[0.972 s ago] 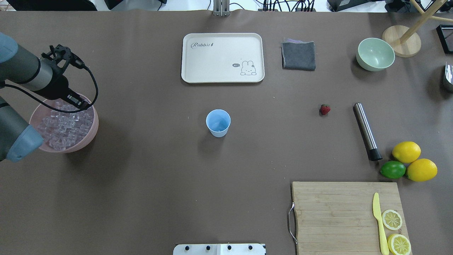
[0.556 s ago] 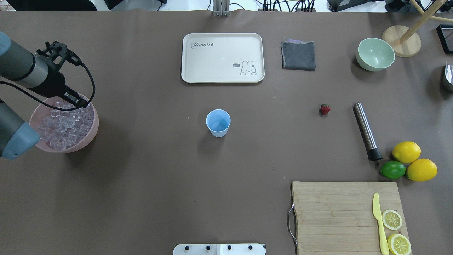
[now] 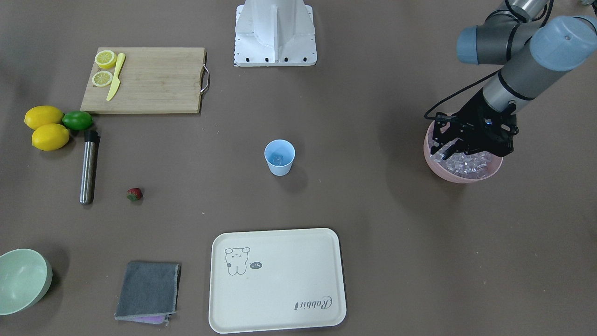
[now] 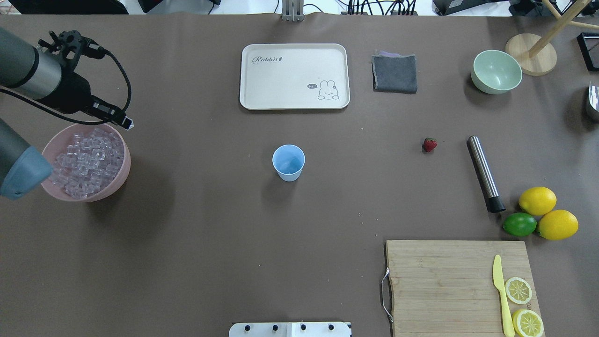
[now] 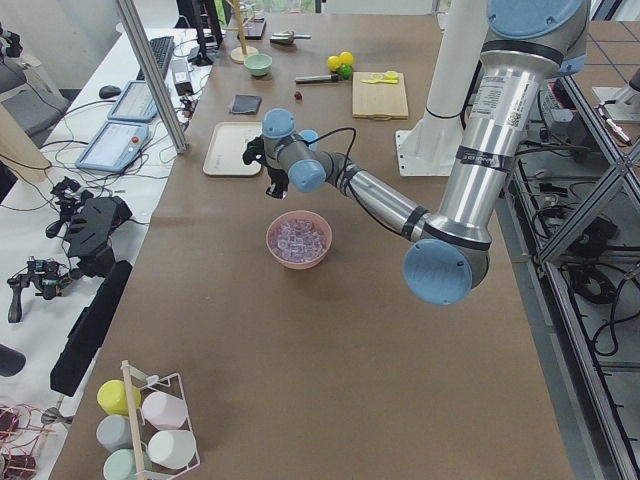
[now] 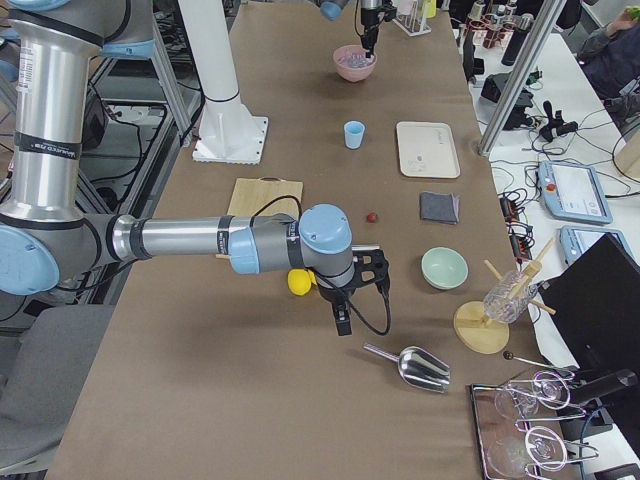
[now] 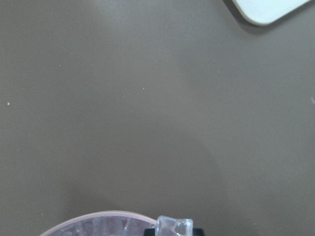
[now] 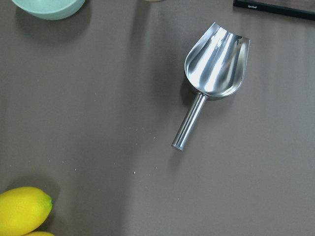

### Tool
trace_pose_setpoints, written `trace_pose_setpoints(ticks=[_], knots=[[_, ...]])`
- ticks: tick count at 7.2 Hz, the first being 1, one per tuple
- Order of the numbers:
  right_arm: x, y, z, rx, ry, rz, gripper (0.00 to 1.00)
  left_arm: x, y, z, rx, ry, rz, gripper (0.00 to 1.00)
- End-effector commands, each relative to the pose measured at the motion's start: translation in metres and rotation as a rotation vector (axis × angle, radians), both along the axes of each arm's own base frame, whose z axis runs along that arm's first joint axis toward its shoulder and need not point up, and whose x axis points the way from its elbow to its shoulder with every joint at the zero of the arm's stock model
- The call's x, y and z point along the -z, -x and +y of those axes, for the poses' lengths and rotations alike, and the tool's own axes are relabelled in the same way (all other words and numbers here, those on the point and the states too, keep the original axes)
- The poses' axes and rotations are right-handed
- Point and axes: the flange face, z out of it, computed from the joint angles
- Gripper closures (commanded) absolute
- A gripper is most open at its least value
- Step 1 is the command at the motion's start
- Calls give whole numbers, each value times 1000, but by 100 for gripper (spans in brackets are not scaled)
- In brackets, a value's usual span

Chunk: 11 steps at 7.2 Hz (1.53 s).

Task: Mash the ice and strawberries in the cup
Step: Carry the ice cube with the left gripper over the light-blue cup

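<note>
The light-blue cup stands upright mid-table; the front-facing view shows one ice cube in it. A pink bowl at the left holds a heap of ice. My left gripper hangs just beyond the bowl's far rim, shut on a single ice cube. One red strawberry lies on the table to the cup's right. My right gripper shows only in the exterior right view, near the lemons, and it is open.
A steel muddler, two lemons and a lime lie at the right. A cutting board with a yellow knife, a cream tray, a grey cloth, a green bowl and a metal scoop are around.
My left gripper has risen out of the pink bowl with an ice cube and shifted toward the table's far side. The rest has not moved.
</note>
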Motion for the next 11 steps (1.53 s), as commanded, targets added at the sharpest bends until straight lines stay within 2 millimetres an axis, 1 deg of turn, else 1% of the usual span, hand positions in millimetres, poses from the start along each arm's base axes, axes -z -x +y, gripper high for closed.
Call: trace_pose_setpoints(ticks=[1,2,3,4,5,6,7,9,10,11], knots=[[0,0,0,0,1,0,0,68,-82,22,126,122,62,100],[0,0,0,0,-1,0,0,98,-126,42,167,156,87,100],[0,0,0,0,-1,0,0,120,-153,56,195,177,111,100],[-1,0,0,0,2,0,0,141,-173,68,228,204,140,100],[-1,0,0,0,3,0,0,163,-199,78,280,230,164,100],[-1,0,0,0,1,0,0,175,-226,86,320,249,171,100],[0,0,0,0,-1,0,0,185,-241,95,354,272,187,100],[0,0,0,0,-1,0,0,187,-247,99,380,286,198,100],[-1,0,0,0,1,0,0,191,-247,100,394,315,231,71],[0,0,0,0,1,-2,0,184,-251,97,392,313,246,3]])
